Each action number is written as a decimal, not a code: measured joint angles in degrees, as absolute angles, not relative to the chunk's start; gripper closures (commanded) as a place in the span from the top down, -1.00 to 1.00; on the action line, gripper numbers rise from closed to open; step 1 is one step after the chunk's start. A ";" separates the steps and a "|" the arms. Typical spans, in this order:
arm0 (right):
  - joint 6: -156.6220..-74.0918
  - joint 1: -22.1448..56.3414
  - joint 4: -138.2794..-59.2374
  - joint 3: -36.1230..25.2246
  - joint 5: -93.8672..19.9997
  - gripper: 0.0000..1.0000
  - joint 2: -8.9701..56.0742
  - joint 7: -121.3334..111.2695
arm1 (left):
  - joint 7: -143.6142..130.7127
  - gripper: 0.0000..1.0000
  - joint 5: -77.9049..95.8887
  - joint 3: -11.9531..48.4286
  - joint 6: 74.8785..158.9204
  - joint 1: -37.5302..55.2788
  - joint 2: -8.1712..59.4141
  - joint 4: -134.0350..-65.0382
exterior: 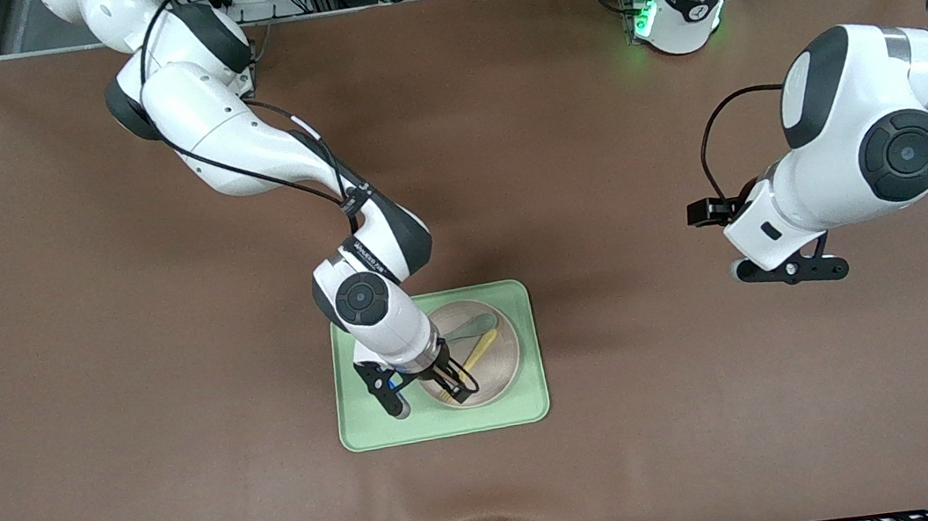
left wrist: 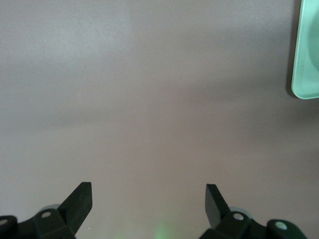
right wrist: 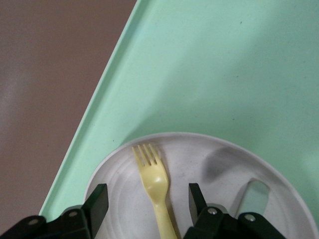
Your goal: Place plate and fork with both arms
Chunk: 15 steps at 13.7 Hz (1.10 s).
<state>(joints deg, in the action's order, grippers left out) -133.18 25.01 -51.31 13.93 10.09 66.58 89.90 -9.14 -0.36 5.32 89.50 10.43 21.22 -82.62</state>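
Right gripper [exterior: 454, 383], fingers parted astride the pale-yellow plastic fork [right wrist: 155, 186] on the round speckled beige plate [exterior: 505, 360], frame centre; left gripper [left wrist: 148, 199] waits, fingers spread

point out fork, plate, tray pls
fork [right wrist: 153, 183]: right wrist view, on the neck just below the tines.
plate [right wrist: 197, 152]: right wrist view, on bare inner surface near the rim.
tray [exterior: 449, 423]: front view, on the bare strip nearest the camera.
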 measured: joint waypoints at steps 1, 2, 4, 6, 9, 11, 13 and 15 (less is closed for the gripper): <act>-133.35 25.25 -51.18 13.93 10.09 0.38 66.78 90.10 | -9.14 1.00 -0.36 5.28 89.50 10.39 21.22 -82.61; -133.35 25.45 -51.08 13.93 10.09 0.36 66.83 90.36 | -9.14 1.00 -0.36 5.24 89.51 10.36 21.22 -82.60; -133.35 25.73 -50.81 13.95 10.09 0.36 66.84 90.69 | -9.14 1.00 -0.36 5.17 89.52 10.36 21.22 -82.60; -133.37 25.94 -50.74 13.96 10.09 0.31 66.84 90.84 | -9.14 1.00 -0.36 5.18 89.52 10.38 21.22 -82.60; -133.74 26.14 -50.73 13.96 10.08 0.09 66.96 90.91 | -9.14 1.00 -0.36 5.23 89.52 10.50 21.22 -82.59; -134.20 26.16 -50.72 13.92 10.09 -0.18 67.42 90.91 | -9.14 1.00 -0.36 5.24 89.52 10.49 21.22 -82.59; -134.75 26.30 -50.71 13.85 10.09 -0.20 67.96 90.91 | -9.14 1.00 -0.36 5.24 89.52 10.49 21.22 -82.59; -135.48 26.58 -50.71 13.67 10.09 -0.20 68.57 90.91 | -9.14 1.00 -0.36 5.24 89.52 10.49 21.22 -82.59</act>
